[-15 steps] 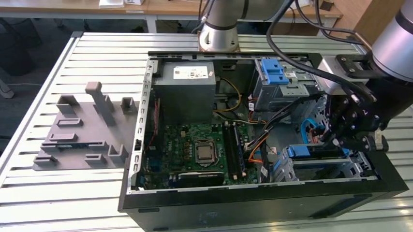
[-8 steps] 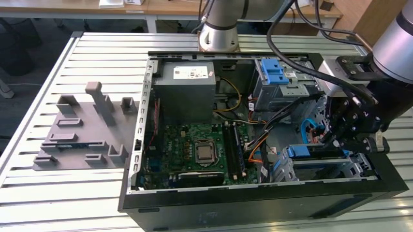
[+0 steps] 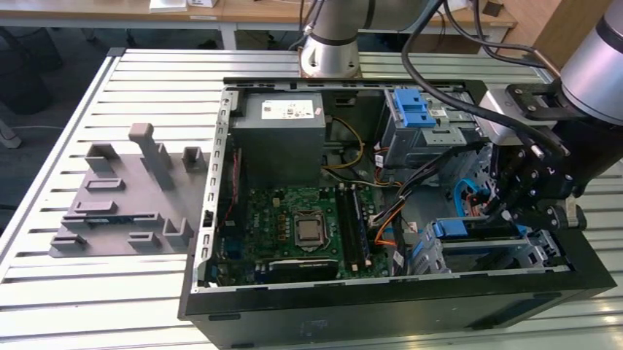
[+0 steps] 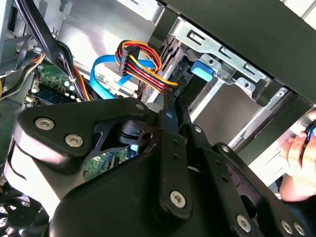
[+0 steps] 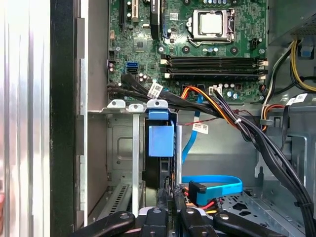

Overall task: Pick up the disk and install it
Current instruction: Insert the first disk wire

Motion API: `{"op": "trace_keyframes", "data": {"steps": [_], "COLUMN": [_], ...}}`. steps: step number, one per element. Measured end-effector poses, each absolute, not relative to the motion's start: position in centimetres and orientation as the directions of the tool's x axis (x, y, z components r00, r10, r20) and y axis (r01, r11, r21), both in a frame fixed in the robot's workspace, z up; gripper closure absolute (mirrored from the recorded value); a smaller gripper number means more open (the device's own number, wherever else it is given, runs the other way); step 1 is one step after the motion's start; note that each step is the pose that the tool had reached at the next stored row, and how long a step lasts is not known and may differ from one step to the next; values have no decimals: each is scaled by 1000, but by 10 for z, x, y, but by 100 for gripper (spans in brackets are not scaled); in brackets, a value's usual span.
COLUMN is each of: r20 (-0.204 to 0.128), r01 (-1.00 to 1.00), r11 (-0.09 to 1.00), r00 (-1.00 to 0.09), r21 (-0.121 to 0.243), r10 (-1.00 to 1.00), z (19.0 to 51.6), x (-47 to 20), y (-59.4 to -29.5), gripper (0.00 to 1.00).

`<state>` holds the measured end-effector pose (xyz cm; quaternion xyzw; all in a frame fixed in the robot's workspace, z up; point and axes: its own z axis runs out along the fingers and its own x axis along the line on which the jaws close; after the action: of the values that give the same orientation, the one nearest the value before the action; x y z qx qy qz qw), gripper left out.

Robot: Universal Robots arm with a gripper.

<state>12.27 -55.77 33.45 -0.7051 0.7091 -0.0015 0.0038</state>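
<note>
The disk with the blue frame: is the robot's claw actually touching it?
Touching. In the first wrist view the gripper clamps the near edge of the disk between its fingers, with no gap showing on either side.

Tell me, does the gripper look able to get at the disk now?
Probably yes. The gripper is right at the disk, which stands on edge in the drive cage; the cables run beside it, and nothing seems between them.

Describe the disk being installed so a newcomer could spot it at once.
Start at the open computer case on the slatted table. Go to its drive bay at the exterior view's right, below the gripper. The disk sits edge-on in the slot, marked by its blue carrier tab.
</note>
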Motion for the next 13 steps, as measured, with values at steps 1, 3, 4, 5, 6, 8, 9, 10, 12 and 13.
{"op": "trace_keyframes", "data": {"steps": [1,3,4,5,6,8,9,10,12,13], "r20": [-3,-3,-3,-3,-3,-3,-3,-3,-3,-3], "r01": [-1000,-1000,-1000,-1000,-1000,-1000,-1000,-1000,-1000,-1000], "r11": [5,5,5,5,5,5,5,5,5,5], "r00": [-5,-5,-5,-5,-5,-5,-5,-5,-5,-5], "r21": [-8,-8,-8,-8,-8,-8,-8,-8,-7,-7], "r10": [-1000,-1000,-1000,-1000,-1000,-1000,-1000,-1000,-1000,-1000], "z": [335,335,335,335,334,333,333,333,332,332], "x": [123,123,123,123,123,123,123,123,123,123], "y": [-558,-558,-558,-558,-558,-559,-559,-559,-560,-560], "gripper": [84,84,84,84,84,84,84,84,84,84]}}
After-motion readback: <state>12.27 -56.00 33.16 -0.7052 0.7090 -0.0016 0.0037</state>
